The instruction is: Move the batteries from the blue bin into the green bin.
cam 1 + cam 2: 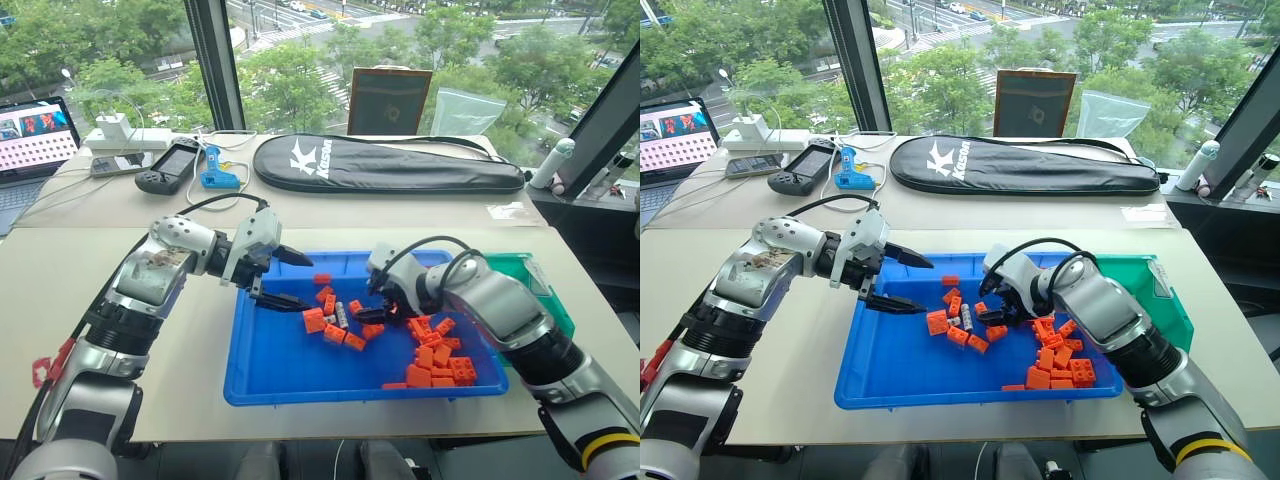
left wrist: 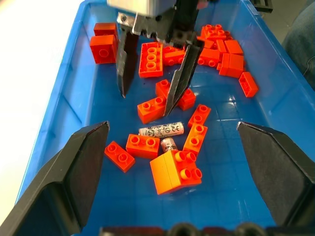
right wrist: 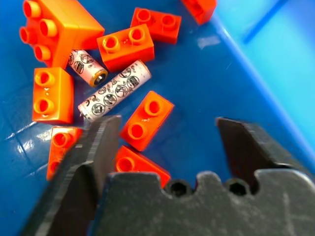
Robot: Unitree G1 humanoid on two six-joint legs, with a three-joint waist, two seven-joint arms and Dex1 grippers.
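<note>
Fingers (image 3: 93, 147) of right gripper (image 1: 385, 305) parted, empty, low over batteries (image 3: 115, 96) (two, among orange bricks (image 1: 440, 362)) mid blue bin (image 1: 270, 365). Left gripper (image 1: 285, 278) wide open, empty, at bin's left edge. Green bin (image 1: 548, 290) beside, right.

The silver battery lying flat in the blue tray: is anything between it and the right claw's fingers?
Yes. In the right wrist view, an orange brick lies between the battery and the right gripper.

glossy smooth plastic blue bin (image 2: 64, 93); shiny studded plastic orange bricks (image 2: 175, 171); batteries (image 3: 114, 90) wrapped in printed paper-like labels, metal end caps.
</note>
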